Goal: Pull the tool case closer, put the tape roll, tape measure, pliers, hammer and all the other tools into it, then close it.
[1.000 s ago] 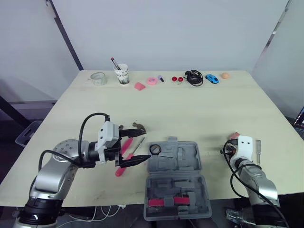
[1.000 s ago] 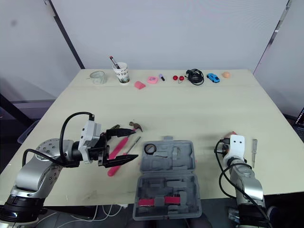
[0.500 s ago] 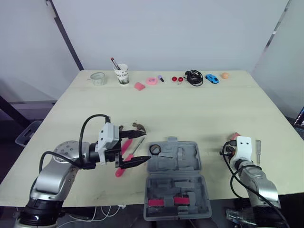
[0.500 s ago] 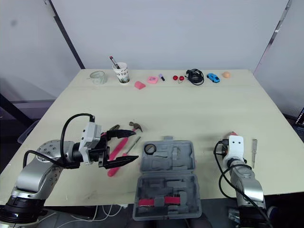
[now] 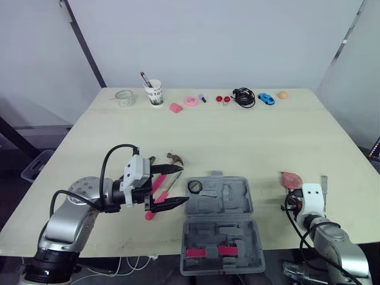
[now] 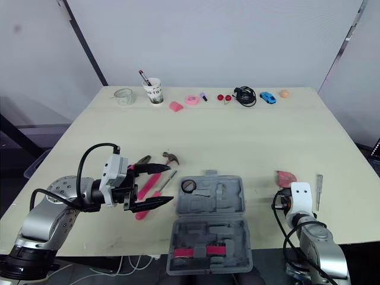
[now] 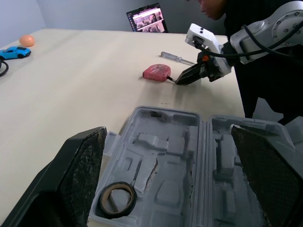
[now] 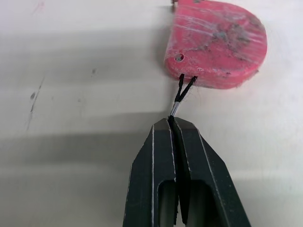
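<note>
Worry for us: right gripper [image 8: 173,122] is clenched on just the thin cord [image 8: 182,90] of the tape measure [image 8: 215,42], so we reckon it could slip free mid-lift, left gripper [image 5: 183,184] gaping open.

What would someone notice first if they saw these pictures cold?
The open grey tool case near the front edge of the table draws the eye, with a tape roll already in its far left corner. The left gripper hovers wide open just left of it, beside pink-handled tools. To the right, the right gripper is pinched shut on the cord of the pink tape measure.
</note>
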